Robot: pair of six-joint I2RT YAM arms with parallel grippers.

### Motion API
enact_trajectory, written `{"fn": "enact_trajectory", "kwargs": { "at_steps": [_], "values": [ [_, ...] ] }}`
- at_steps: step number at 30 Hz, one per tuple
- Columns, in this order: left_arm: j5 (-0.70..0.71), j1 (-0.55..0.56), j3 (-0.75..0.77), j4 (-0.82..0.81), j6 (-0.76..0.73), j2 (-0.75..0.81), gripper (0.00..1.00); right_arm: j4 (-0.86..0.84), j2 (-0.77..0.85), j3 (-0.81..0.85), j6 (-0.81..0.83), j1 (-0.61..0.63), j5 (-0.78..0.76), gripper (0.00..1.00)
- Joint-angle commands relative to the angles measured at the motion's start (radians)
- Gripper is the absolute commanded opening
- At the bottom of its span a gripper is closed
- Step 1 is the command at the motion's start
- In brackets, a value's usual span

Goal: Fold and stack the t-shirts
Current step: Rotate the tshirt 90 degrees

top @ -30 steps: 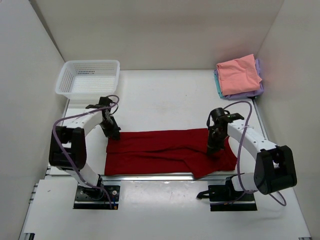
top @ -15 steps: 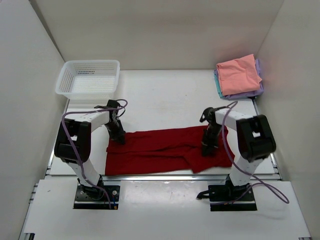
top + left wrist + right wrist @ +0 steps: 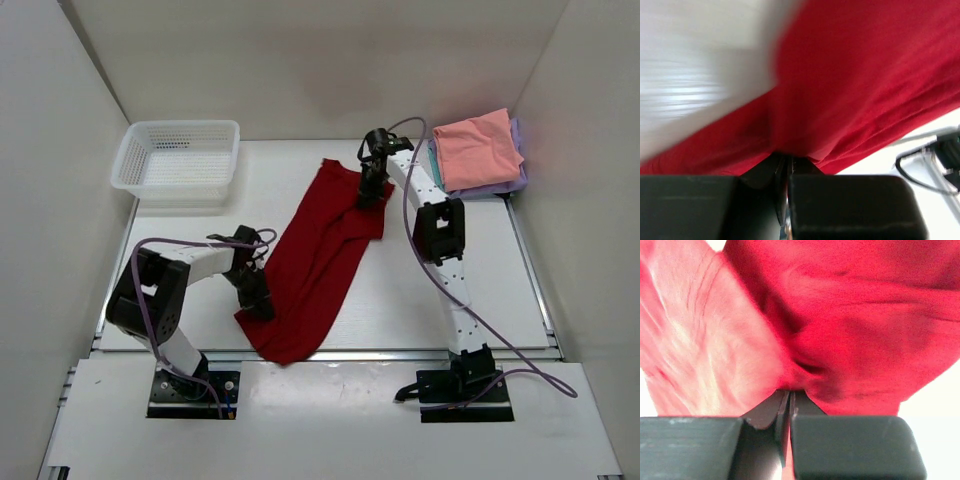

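Note:
The dark red t-shirt point(image 3: 318, 258) lies stretched in a diagonal band from the table's near left to the far middle. My left gripper point(image 3: 258, 298) is shut on its near end, with red cloth pinched between the jaws in the left wrist view point(image 3: 788, 159). My right gripper point(image 3: 371, 190) is shut on the far end near the collar, and the cloth also shows pinched in the right wrist view point(image 3: 790, 390). A stack of folded shirts stands at the far right: salmon pink point(image 3: 478, 147) on top, lavender point(image 3: 515, 180) and teal point(image 3: 434, 166) edges below.
A white mesh basket point(image 3: 178, 158) stands at the far left of the table. White walls enclose the table on three sides. The right arm reaches far over the table to the far middle, left of the folded stack.
The shirt lay sideways along the near edge. Now the right gripper has carried its end to the far middle, and the left gripper has shifted toward the near centre, turning the shirt diagonal.

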State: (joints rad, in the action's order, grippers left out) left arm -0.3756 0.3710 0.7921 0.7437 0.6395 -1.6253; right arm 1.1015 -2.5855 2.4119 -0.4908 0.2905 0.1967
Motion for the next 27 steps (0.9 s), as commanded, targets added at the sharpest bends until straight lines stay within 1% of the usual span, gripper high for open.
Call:
{"fn": "enact_trajectory", "kwargs": {
  "at_steps": [1,2,3,4,5,6,7,9,11,12,13,14,15,16,17,18,19,20,21,22,23,24,25,26,27],
  "values": [
    [-0.02,0.058,0.013,-0.017,0.025,-0.07,0.16,0.18,-0.184,0.39,0.029,0.006,-0.014,0.0],
    [-0.019,0.06,0.03,-0.015,0.029,-0.068,0.18,0.175,-0.123,0.335,0.032,-0.004,-0.019,0.0],
    [-0.022,0.051,0.063,0.002,0.035,-0.058,0.19,0.152,-0.099,0.255,0.041,-0.004,-0.054,0.0],
    [-0.02,0.043,0.099,0.011,0.038,-0.048,0.24,0.15,-0.056,0.236,0.066,0.004,-0.131,0.0],
    [-0.016,0.022,0.129,0.016,0.043,-0.039,0.3,0.152,-0.015,0.236,0.081,0.015,-0.196,0.0],
    [-0.017,-0.001,0.14,0.023,0.043,-0.024,0.33,0.159,0.004,0.246,0.095,0.019,-0.197,0.0],
    [-0.019,-0.013,0.171,0.042,0.043,-0.021,0.36,0.165,0.039,0.26,0.106,0.013,-0.235,0.0],
    [-0.019,-0.064,0.213,0.068,0.04,0.001,0.44,0.195,0.105,0.3,0.098,-0.008,-0.246,0.0],
    [-0.017,-0.092,0.272,0.077,0.039,0.002,0.46,0.244,0.164,0.348,0.1,-0.027,-0.282,0.0],
    [-0.02,-0.116,0.304,0.085,0.04,-0.001,0.47,0.238,0.245,0.313,0.115,-0.034,-0.29,0.0],
    [-0.019,-0.127,0.318,0.083,0.043,-0.01,0.47,0.238,0.286,0.241,0.115,-0.039,-0.301,0.01],
    [-0.02,-0.123,0.344,0.077,0.035,-0.013,0.48,0.236,0.371,0.167,0.13,-0.037,-0.312,0.01],
    [-0.026,-0.13,0.378,0.074,0.04,-0.043,0.47,0.23,0.451,0.127,0.138,-0.048,-0.304,0.01],
    [-0.046,-0.124,0.416,0.053,0.029,-0.076,0.48,0.218,0.535,0.022,0.165,-0.042,-0.295,0.0],
    [-0.074,-0.124,0.436,0.034,0.034,-0.12,0.47,0.203,0.572,-0.102,0.191,-0.039,-0.252,0.0],
    [-0.092,-0.113,0.491,0.025,0.028,-0.145,0.47,0.151,0.672,-0.258,0.196,-0.025,-0.181,0.0],
    [-0.106,-0.101,0.554,0.011,0.025,-0.194,0.46,0.096,0.762,-0.334,0.221,-0.007,-0.134,0.02],
    [-0.118,-0.09,0.59,0.002,0.02,-0.246,0.47,0.051,0.807,-0.49,0.231,0.028,-0.096,0.02],
    [-0.124,-0.077,0.657,-0.004,0.014,-0.266,0.47,-0.035,0.89,-0.643,0.233,0.047,-0.033,0.01],
    [-0.123,-0.064,0.73,-0.006,0.005,-0.318,0.47,-0.098,0.948,-0.71,0.242,0.076,-0.004,0.02],
    [-0.129,-0.057,0.763,-0.007,0.003,-0.37,0.47,-0.127,0.967,-0.82,0.221,0.09,0.07,0.01],
    [-0.146,-0.047,0.815,-0.024,-0.003,-0.383,0.46,-0.196,0.994,-0.93,0.206,0.111,0.175,0.0],
    [-0.151,-0.041,0.879,-0.021,0.0,-0.434,0.46,-0.283,1.008,-0.97,0.198,0.134,0.296,0.0],
    [-0.16,-0.04,0.897,-0.024,0.003,-0.48,0.46,-0.323,1.01,-1.047,0.175,0.165,0.343,0.0],
    [-0.175,-0.037,0.948,-0.029,0.003,-0.499,0.46,-0.406,1.005,-1.11,0.176,0.191,0.418,0.0]
  ]
}}
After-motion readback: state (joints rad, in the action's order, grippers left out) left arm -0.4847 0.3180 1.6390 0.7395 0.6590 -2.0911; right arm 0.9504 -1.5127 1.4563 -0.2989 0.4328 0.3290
